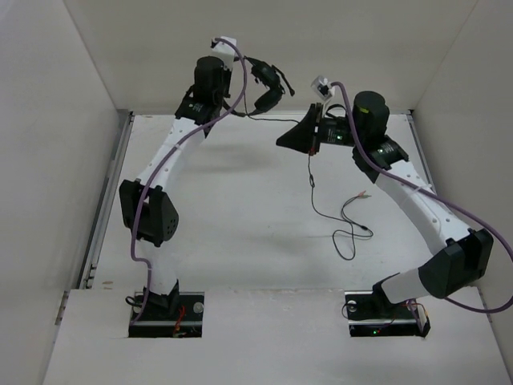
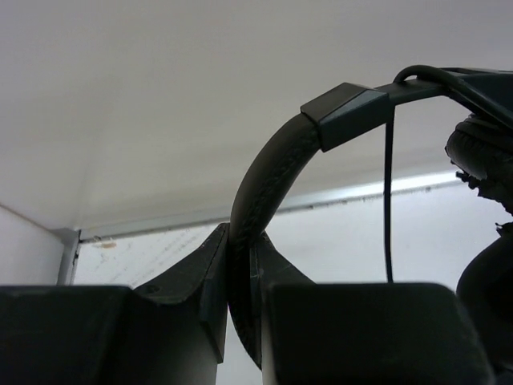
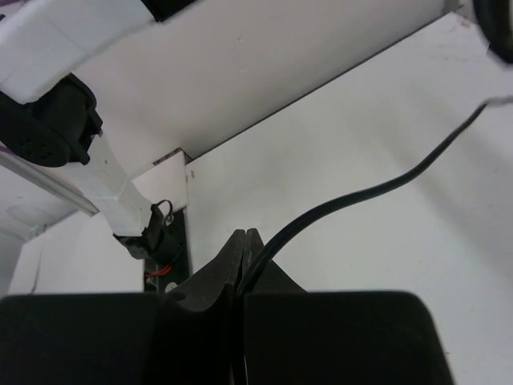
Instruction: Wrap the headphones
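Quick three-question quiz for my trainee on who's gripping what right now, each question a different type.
1. True or false: the left gripper is shut on the headband of the headphones.
2. What does the right gripper pinch? A) an earcup B) the cable C) nothing
3. Fill in: the cable's plugs lie on the ____.

Key: 1 true; 2 B; 3 table.
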Controlling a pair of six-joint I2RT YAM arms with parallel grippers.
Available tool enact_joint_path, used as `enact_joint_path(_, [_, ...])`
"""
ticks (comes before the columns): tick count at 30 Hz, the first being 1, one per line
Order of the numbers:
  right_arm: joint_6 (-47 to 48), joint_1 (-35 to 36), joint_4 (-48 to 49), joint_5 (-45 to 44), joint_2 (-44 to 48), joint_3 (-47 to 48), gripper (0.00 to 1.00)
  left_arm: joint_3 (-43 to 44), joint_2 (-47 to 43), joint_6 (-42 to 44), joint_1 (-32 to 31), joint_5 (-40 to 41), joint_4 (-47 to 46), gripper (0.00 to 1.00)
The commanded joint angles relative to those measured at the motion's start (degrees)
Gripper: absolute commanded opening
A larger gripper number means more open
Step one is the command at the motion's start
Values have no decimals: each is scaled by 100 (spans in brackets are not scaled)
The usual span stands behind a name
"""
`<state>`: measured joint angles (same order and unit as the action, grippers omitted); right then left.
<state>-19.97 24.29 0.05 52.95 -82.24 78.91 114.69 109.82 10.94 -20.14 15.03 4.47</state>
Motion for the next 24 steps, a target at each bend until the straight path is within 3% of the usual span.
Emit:
enact_joint_path(1, [817,-157,-602,-4,243,677,0,-332,-663,180,-152,150,-702,2])
enact_joint_path(15, [3330,-457,-2263,-1426,287,1723,0,-1810,-1191,295,-828,-254,-184,2])
enact_joint_path(24, [4816,-272,-2221,-3139,296,1636,0,-1889,-1244,295,-1242,-843,537,1])
